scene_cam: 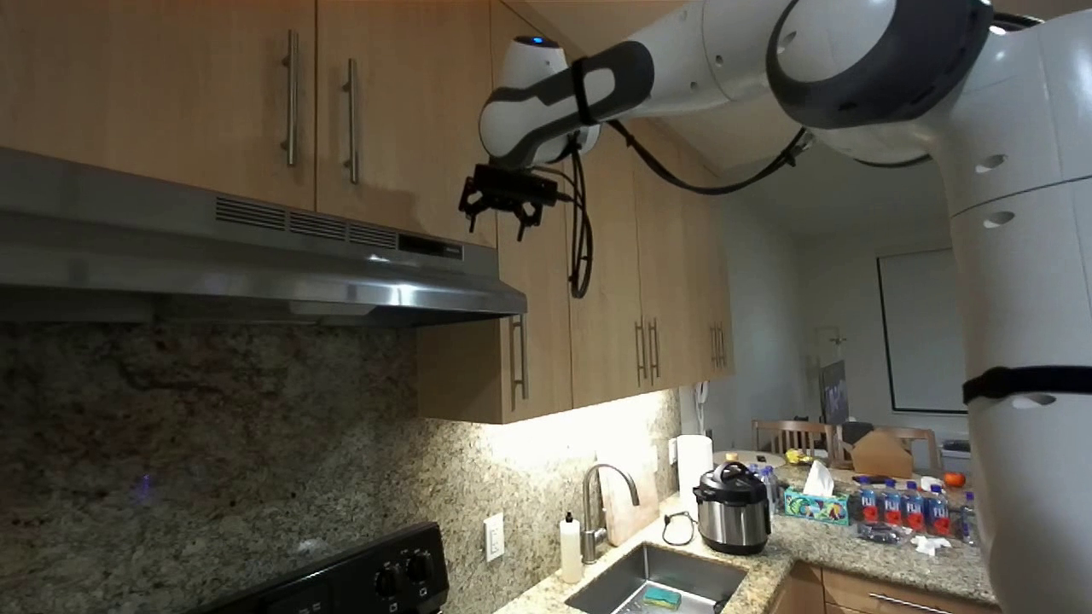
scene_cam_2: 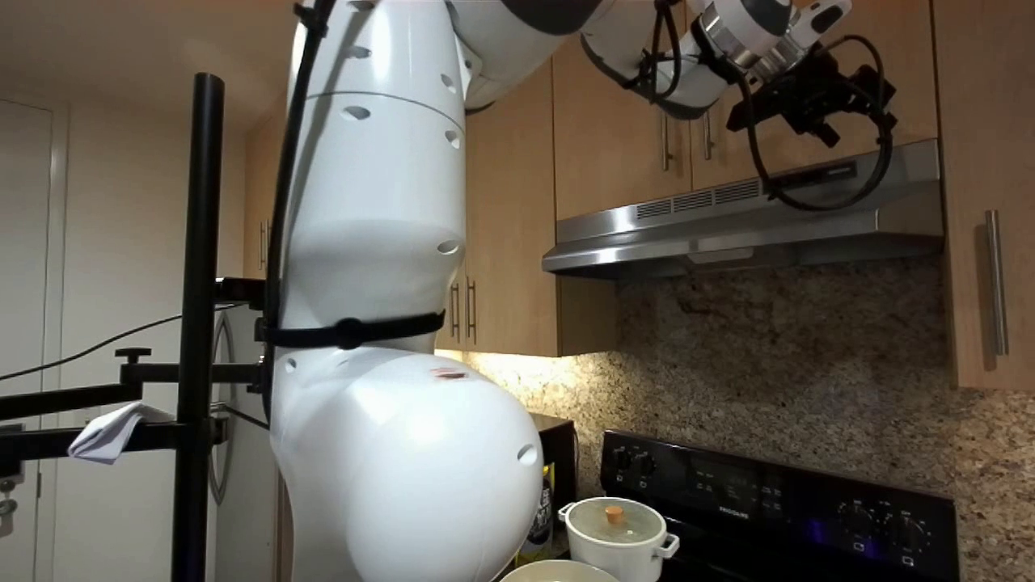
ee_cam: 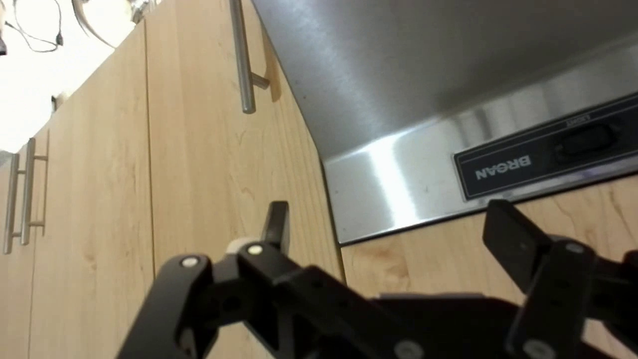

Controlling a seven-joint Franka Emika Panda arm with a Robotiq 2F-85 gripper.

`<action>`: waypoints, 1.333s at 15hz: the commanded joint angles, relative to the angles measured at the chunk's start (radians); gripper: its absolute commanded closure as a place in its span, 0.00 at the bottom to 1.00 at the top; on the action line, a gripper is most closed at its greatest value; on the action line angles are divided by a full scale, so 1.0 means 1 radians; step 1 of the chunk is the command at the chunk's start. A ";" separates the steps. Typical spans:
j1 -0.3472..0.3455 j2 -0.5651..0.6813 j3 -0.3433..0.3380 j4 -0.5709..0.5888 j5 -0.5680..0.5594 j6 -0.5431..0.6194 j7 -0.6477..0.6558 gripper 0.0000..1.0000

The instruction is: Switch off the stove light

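The steel range hood [scene_cam: 341, 260] is under the upper cabinets, also seen in an exterior view [scene_cam_2: 776, 218]. Its black control panel [scene_cam: 431, 247] sits at the end of its front face. In the wrist view the panel [ee_cam: 503, 168] reads BROAN, upside down, and carries a dark rocker switch [ee_cam: 587, 139] marked LIGHT. A pale light cover [scene_cam_2: 721, 255] under the hood shows no bright glow. My gripper [scene_cam: 496, 232] is open and empty, in front of the cabinets above the panel's end, apart from the switch. In the wrist view its fingers [ee_cam: 389, 204] are wide apart; the switch is right of them.
Cabinet doors with bar handles [scene_cam: 352, 121] stand behind and beside the gripper; another handle [ee_cam: 243, 60] juts out near the hood's end. A cable loop [scene_cam_2: 808, 202] hangs from the wrist. Below are the black stove panel [scene_cam_2: 744, 493] and a white pot [scene_cam_2: 618, 550].
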 commanded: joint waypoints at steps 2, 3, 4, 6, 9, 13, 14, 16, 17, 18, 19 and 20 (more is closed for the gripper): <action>0.033 -0.193 0.037 -0.168 -0.088 -0.099 -0.028 0.00; 0.045 -0.225 0.042 -0.196 -0.063 -0.118 -0.067 0.00; 0.060 -0.260 0.049 -0.235 -0.043 -0.148 -0.107 0.00; 0.048 -0.323 0.089 -0.302 0.009 -0.196 -0.196 0.00; 0.056 -0.401 0.109 -0.400 0.094 -0.261 -0.319 0.00; 0.090 -0.483 0.082 -0.562 0.267 -0.280 -0.487 0.00; 0.097 -0.493 0.069 -0.601 0.308 -0.278 -0.535 0.00; 0.103 -0.487 0.045 -0.649 0.365 -0.297 -0.629 0.00; 0.104 -0.476 0.032 -0.662 0.386 -0.314 -0.677 0.00; 0.100 -0.450 0.020 -0.665 0.397 -0.334 -0.722 0.00; 0.097 -0.429 0.010 -0.670 0.404 -0.354 -0.763 0.00; 0.098 -0.410 0.001 -0.678 0.412 -0.371 -0.803 0.00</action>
